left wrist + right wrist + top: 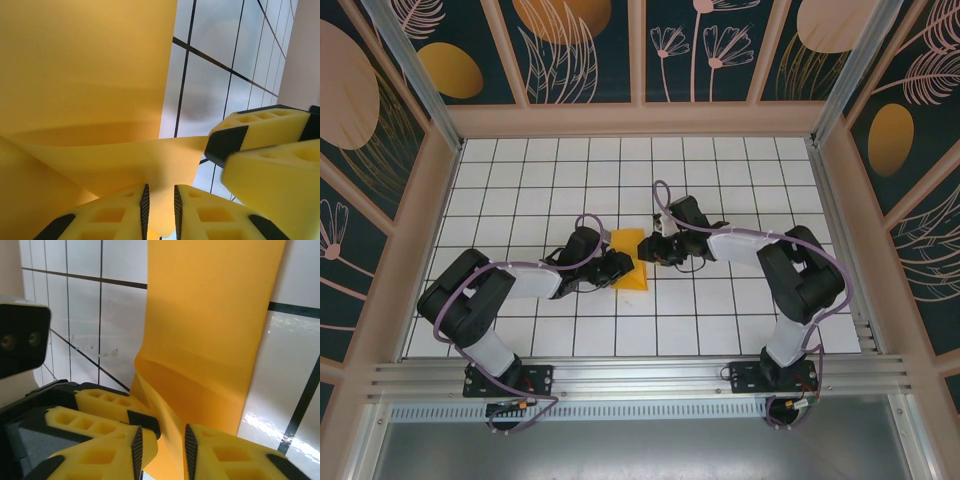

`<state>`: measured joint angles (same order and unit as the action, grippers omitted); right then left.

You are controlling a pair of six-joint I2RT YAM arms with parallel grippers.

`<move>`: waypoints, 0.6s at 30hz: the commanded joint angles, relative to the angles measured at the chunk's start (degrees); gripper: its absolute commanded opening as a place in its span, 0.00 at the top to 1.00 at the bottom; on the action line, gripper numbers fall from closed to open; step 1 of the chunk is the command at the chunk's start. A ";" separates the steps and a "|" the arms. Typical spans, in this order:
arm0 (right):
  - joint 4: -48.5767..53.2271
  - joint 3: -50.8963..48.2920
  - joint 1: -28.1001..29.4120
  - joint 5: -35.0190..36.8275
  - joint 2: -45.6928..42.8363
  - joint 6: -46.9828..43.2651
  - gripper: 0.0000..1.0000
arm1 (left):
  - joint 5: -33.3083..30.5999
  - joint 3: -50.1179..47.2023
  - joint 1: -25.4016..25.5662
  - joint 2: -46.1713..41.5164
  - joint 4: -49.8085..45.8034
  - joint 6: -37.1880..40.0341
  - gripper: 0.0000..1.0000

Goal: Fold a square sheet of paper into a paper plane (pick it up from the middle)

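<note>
The orange sheet of paper [629,258] sits in the middle of the table [520,170], bent but not a plane yet. The left gripper [159,195] and right gripper [161,437] each pinch a raised fold, almost closed. I think most folding is left.

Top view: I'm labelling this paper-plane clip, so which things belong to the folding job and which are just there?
Belongs to the job: sheet of paper; left gripper and right gripper, each with the paper between its fingers.

Just there: tiled table; leaf-print wall panels; metal rail.
</note>
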<state>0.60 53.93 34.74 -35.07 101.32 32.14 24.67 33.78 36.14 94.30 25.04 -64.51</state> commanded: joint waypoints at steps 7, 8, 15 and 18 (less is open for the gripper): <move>-0.61 1.60 0.67 -1.32 2.39 -1.21 0.76 | 0.38 0.86 0.34 0.44 -1.15 1.67 0.79; -0.70 1.68 0.68 -1.32 2.40 -1.20 0.78 | 0.38 0.85 0.34 0.46 -1.22 1.74 0.79; -0.08 0.37 0.83 0.88 2.06 -0.94 0.91 | 0.53 1.09 0.29 0.44 -1.15 1.86 0.78; 0.00 -0.90 0.94 2.00 1.58 -0.70 0.91 | 0.97 1.44 0.33 0.61 -0.72 1.84 0.77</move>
<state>0.56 53.91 35.11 -34.57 103.09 31.83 24.91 33.78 36.14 94.30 25.02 -64.07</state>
